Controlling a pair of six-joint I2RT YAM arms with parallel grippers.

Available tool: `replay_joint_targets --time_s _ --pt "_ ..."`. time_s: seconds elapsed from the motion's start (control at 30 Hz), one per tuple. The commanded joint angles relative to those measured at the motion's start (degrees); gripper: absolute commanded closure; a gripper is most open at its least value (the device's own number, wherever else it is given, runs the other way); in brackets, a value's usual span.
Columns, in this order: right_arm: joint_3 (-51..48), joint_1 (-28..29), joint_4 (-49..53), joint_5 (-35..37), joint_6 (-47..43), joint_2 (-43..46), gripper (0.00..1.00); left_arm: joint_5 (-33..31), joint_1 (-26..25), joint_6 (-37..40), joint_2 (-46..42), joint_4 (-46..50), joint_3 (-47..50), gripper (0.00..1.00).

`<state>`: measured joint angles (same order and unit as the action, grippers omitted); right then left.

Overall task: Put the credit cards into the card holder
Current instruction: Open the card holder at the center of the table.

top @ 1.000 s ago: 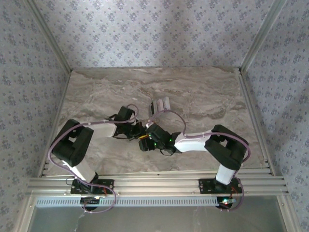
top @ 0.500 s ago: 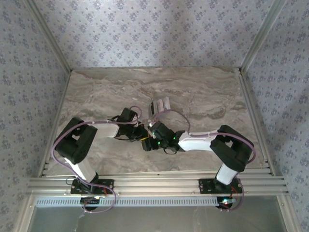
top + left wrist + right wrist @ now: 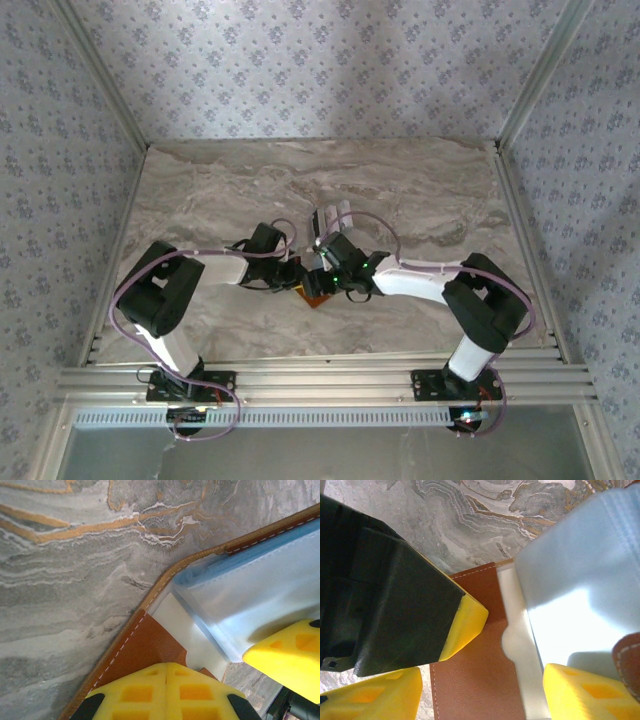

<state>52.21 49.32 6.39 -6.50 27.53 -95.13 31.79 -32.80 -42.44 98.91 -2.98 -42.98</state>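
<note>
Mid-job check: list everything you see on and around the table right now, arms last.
table: one, grey marble with orange veins, under everything.
credit cards: small cluster, count unclear, white with some dark, mid-table just beyond the grippers.
card holder: one, tan-brown leather with pale blue pockets, lying open between the grippers.
walls: three, blue-grey floral pattern, around the table.
frame rail: silver metal, along the near edge.
left gripper: yellow fingertips, shut, on the holder's brown flap.
right gripper: yellow fingers, open, over the holder.

White-and-black arms (image 3: 420, 280) carry lilac cables (image 3: 368, 214) and yellow pads (image 3: 150, 692).
</note>
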Motion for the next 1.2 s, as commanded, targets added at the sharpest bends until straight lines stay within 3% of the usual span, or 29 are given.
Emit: replay_joint_targets --time_s 0.0,0.37,0.73,0.9,1.1,1.17 --pt "3.4 -1.6 1.5 2.7 -2.0 -0.1 0.33 -4.9 -0.9 2.4 3.8 7.2 2.0 0.96" --pt "0.8 -2.4 2.1 8.4 -1.5 -1.8 0.34 -7.6 -1.3 5.7 1.3 12.2 0.8 0.96" --pt "-11.2 -2.0 -2.2 8.6 8.1 -1.5 0.36 -13.7 -3.0 7.6 0.0 18.7 -5.0 0.93" --pt "-19.6 0.2 -10.4 8.1 18.0 2.8 0.38 -17.0 -3.4 9.6 1.9 21.1 -8.2 0.92" --pt "-24.7 8.5 -14.1 19.8 32.3 6.0 0.42 -16.9 -3.9 13.0 3.7 19.5 -9.3 0.87" --pt "-24.3 10.1 -15.1 20.8 34.0 5.1 0.42 -16.1 -3.9 13.2 4.3 18.6 -9.0 0.86"
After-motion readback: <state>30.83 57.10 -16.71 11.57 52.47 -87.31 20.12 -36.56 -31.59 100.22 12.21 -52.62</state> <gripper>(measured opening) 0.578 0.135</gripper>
